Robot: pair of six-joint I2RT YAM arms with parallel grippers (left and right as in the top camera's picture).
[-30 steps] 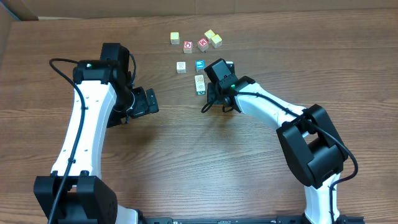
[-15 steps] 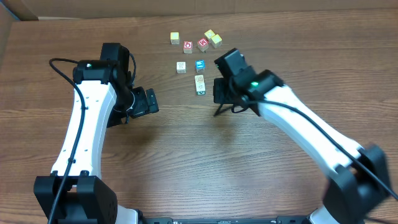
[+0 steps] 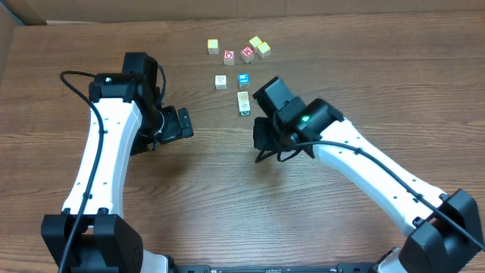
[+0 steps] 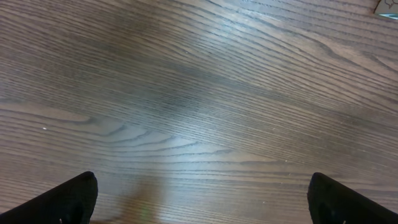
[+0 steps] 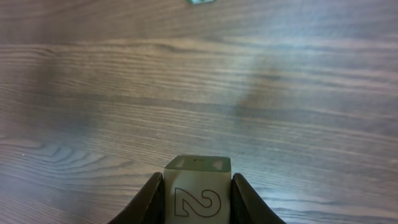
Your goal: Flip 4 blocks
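My right gripper (image 5: 198,198) is shut on a pale cream block (image 5: 198,186) with an outlined 2 on the face toward the camera, held above bare wood. In the overhead view this gripper (image 3: 264,152) hangs over the table's middle and its body hides the held block. Further back lie a pale patterned block (image 3: 220,81) and two pale blocks close together (image 3: 243,97), the nearer one (image 3: 244,111) with green on it. My left gripper (image 3: 179,123) stands open to the left of the blocks, its fingertips (image 4: 74,198) wide apart over bare table.
At the back lie two red-faced cubes (image 3: 229,56), a blue-faced cube (image 3: 244,79) and yellowish plain cubes (image 3: 213,46). A green block edge (image 5: 200,2) shows at the top of the right wrist view. The table (image 3: 227,197) is brown wood grain.
My right gripper has drawn back from beside the blocks toward the table's middle, with the block still in it. The left arm has not moved.
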